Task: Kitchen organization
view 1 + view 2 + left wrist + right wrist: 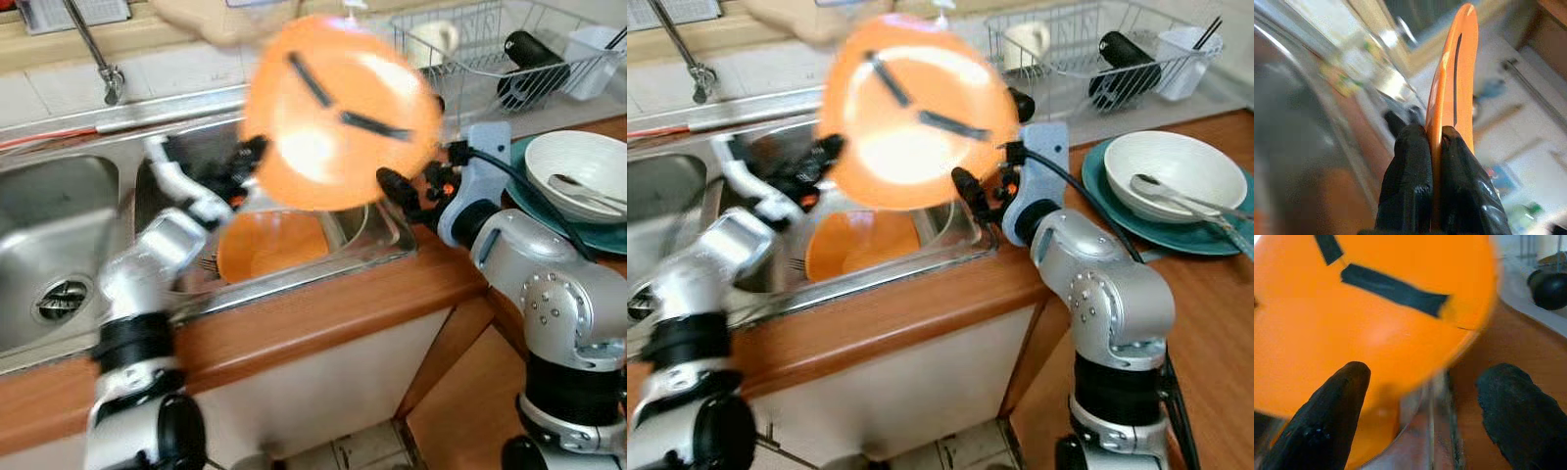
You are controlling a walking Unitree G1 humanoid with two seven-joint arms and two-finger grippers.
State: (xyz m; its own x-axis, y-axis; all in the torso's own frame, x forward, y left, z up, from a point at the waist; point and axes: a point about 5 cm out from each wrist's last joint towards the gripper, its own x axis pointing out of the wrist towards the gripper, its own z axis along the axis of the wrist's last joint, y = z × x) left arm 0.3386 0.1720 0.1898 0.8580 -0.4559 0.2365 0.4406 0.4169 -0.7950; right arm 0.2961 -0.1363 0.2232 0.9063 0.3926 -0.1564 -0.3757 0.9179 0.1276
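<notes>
An orange plate with black tape strips hangs blurred above the sink, tilted up on edge. My left gripper is shut on its rim; the left wrist view has both black fingers pinching the plate edge-on. My right gripper stands open just right of the plate, its fingers spread below the plate's underside without touching it. A second orange plate lies in the right sink basin.
A faucet rises behind the left basin. A wire dish rack holds a cup and a black item at the back right. A white bowl with a spoon rests on a teal plate on the wooden counter.
</notes>
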